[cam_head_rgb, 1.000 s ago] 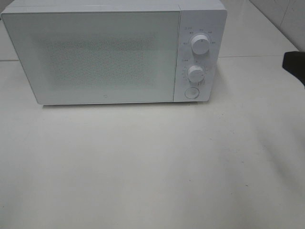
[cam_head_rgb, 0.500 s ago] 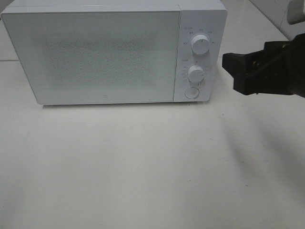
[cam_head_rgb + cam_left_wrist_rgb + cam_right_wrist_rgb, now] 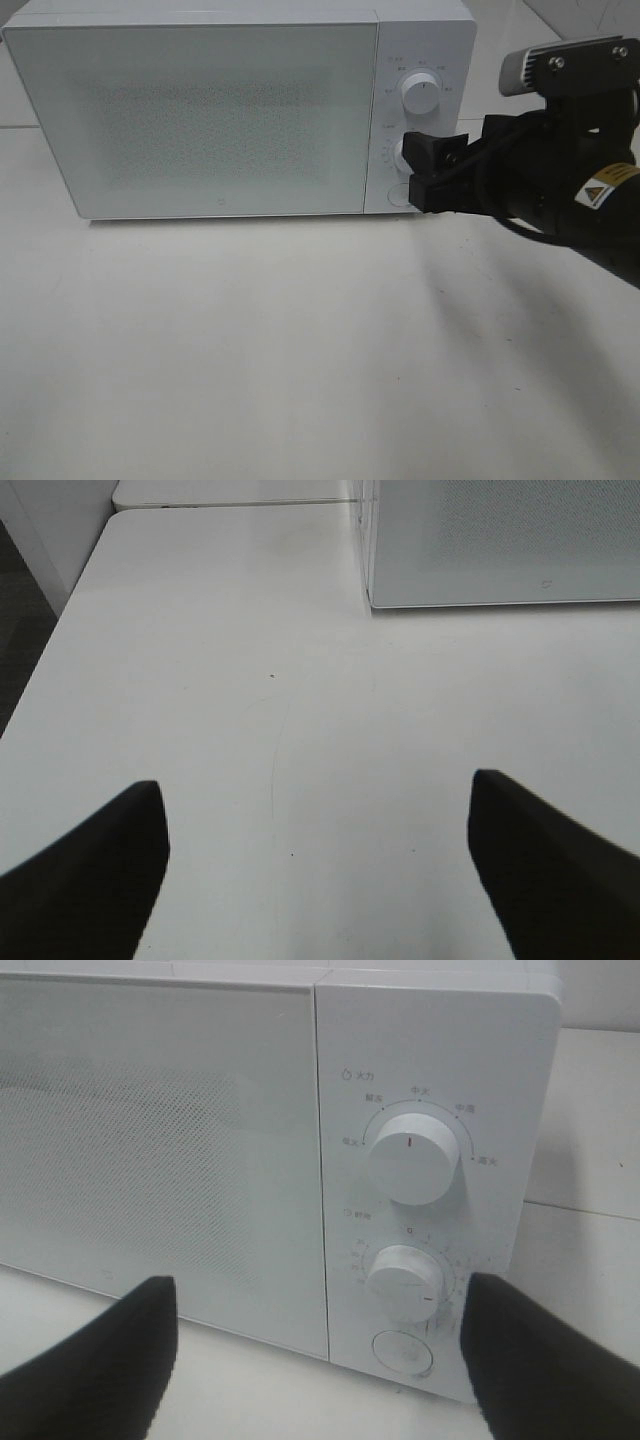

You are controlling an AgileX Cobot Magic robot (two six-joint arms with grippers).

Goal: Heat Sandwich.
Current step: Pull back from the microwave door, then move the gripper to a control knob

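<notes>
The sandwich is out of view. A white microwave (image 3: 200, 120) stands at the back of the table with its door (image 3: 150, 1140) closed. My right gripper (image 3: 418, 172) is open and sits right in front of the control panel, level with the lower knob (image 3: 403, 1282) and the round button (image 3: 402, 1352). In the right wrist view, my right gripper (image 3: 318, 1300) has its dark fingers standing wide on either side of those controls, with nothing between them. The upper knob (image 3: 412, 1165) is above. My left gripper (image 3: 315, 790) is open over the bare table, and the exterior high view does not show it.
The white table (image 3: 300, 350) spreads out in front of the microwave. The left wrist view shows the microwave's lower corner (image 3: 500, 540), and the table's edge (image 3: 60, 630) with dark floor beyond. A second table surface (image 3: 540, 70) lies behind on the right.
My right arm has swung in from the right edge of the view and moved left until its open gripper is in front of the microwave's lower controls. The microwave has not moved.
</notes>
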